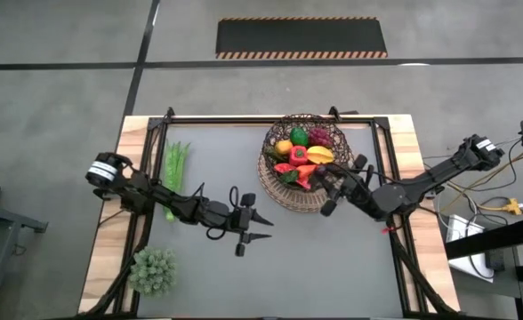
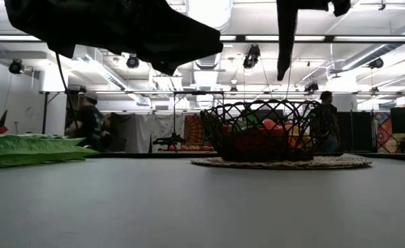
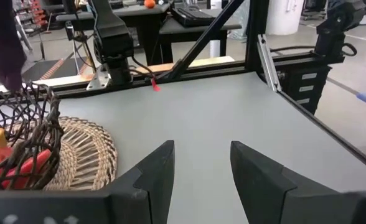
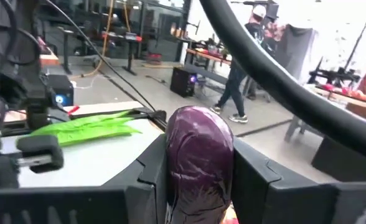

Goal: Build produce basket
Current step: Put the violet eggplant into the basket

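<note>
The basket (image 1: 304, 162) stands at the table's far right on its tan woven base, with a red pepper, a yellow mango, grapes and other produce inside; it also shows in the low view (image 2: 271, 131). My right gripper (image 1: 326, 191) is at the basket's near right rim, shut on a dark purple eggplant (image 4: 198, 155). My left gripper (image 1: 257, 227) is open and empty over the middle of the table; in its wrist view (image 3: 201, 168) the basket (image 3: 21, 143) is beside it. Green beans (image 1: 174, 171) lie flat at the far left. My right gripper pinches the eggplant's two opposite sides (image 4: 170, 168) between its two fingers (image 4: 147, 171). The fingers lie about level and come from the table's right. The eggplant's rounded end (image 4: 198, 121) sticks out past the fingertips, lifted clear of the table.
A pale green leafy clump (image 1: 152, 269) sits at the near left corner. Black frame rails (image 1: 270, 120) run along the table's edges. Bare grey mat (image 1: 333, 267) lies in front of the basket. People stand in the room behind the table (image 2: 85, 120).
</note>
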### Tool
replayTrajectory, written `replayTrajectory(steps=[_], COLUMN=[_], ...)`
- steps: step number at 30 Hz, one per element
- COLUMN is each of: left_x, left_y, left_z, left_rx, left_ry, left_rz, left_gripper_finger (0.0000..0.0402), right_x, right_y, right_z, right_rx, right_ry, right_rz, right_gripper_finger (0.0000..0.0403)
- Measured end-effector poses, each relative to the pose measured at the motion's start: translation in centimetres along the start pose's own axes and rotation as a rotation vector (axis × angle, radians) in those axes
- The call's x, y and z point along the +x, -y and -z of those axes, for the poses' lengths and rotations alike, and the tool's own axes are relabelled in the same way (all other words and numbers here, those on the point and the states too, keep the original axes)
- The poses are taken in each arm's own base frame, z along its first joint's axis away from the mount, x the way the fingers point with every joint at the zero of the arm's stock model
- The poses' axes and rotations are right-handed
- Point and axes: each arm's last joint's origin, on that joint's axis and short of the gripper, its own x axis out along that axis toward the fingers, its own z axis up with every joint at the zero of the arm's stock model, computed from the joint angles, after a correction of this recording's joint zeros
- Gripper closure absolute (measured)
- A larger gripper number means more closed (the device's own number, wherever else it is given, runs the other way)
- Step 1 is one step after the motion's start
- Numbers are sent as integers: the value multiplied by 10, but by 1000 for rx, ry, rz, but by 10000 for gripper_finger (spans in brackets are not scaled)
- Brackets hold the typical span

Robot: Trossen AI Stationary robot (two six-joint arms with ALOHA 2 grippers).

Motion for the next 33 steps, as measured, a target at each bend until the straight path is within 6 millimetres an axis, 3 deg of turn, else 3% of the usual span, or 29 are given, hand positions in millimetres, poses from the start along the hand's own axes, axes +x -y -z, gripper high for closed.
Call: replayTrajectory(steps=[16, 21, 33], left_x=[-24, -31, -39], left_y=[-4, -4, -6], left_z=[-32, -34, -25], left_rx=[25, 30, 19], left_ry=[36, 23, 29], left_rz=[0, 3, -36], left_gripper_finger=[262, 262, 262], right_x=[39, 43, 50], right_y=[17, 20, 10], right_z=[40, 53, 72], right_rx=[28, 43, 50], right_ry=[-197, -267, -316], right_rz=[200, 237, 255], right_gripper_finger=[294, 292, 189])
